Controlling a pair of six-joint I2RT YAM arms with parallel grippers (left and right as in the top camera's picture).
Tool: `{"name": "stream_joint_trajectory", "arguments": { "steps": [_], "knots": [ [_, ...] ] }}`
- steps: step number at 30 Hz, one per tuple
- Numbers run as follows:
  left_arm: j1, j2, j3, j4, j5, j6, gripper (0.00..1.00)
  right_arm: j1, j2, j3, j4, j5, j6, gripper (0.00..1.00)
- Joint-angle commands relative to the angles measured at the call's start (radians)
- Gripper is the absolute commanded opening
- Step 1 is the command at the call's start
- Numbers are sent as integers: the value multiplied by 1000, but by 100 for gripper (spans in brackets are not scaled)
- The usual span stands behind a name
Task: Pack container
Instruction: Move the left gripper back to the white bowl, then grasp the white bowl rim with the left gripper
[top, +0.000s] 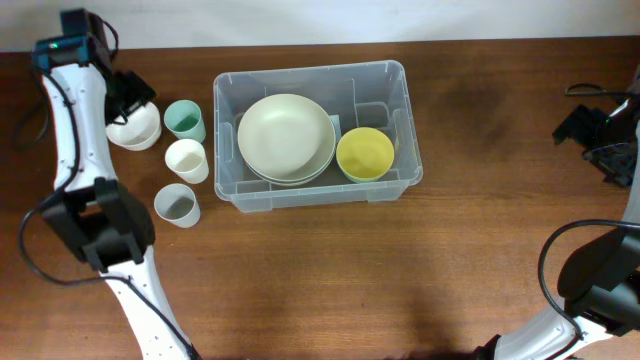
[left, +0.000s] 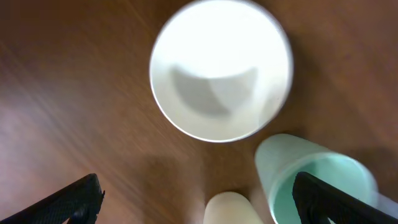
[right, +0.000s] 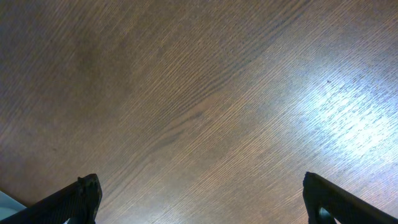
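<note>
**Pack container: both pincers wide, nothing held**

Overhead:
- Left pincer (top: 128, 95) sits over 1 white bowl (top: 133, 130). I can't read its jaws from up here.
- 3 cups stand on the container side of the left pincer: teal cup (top: 185, 120) nearest it, cream cup (top: 187, 160) next, grey cup (top: 177, 204) farthest. All are upright on the table and outside the tub.
- 1 container (top: 312, 70), a clear tub, lies between the two pincers. It is near the left one and well apart from the right pincer (top: 590, 128).
- Inside the tub: a large cream bowl (top: 286, 135), with a second rim showing under it so probably 2 stacked, plus 1 yellow bowl (top: 365, 153) on the side toward the right pincer.
- The table (top: 300, 280) is dark brown wood. A pale wall strip (top: 300, 20) runs along its far edge.

Left wrist:
- Left pincer (left: 196, 186) is spread wide and empty, with fingers (left: 74, 202) at the frame corners.
- The white bowl (left: 221, 68) is straight ahead of the jaws and blurred.
- The teal cup (left: 311, 174) is beside one finger, and the cream cup (left: 230, 208) is between the fingers. I can't tell whether either touches.

Right wrist:
- Right pincer (right: 200, 182) is spread wide and empty.
- Only wood grain of the table (right: 199, 93) lies ahead, with a bright glare patch toward one side.
</note>
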Motion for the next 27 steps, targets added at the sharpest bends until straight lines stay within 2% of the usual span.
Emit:
{"name": "stream_joint_trajectory", "arguments": {
  "steps": [1, 13, 27],
  "knots": [
    [21, 45, 5, -1, 33, -43, 100, -3, -13, -4, 0, 2, -7, 99],
    [84, 114, 3, 6, 84, -163, 100, -3, -13, -4, 0, 2, -7, 99],
    [85, 169, 1, 26, 91, -212, 100, -3, -13, -4, 0, 2, -7, 99]
  ]
}}
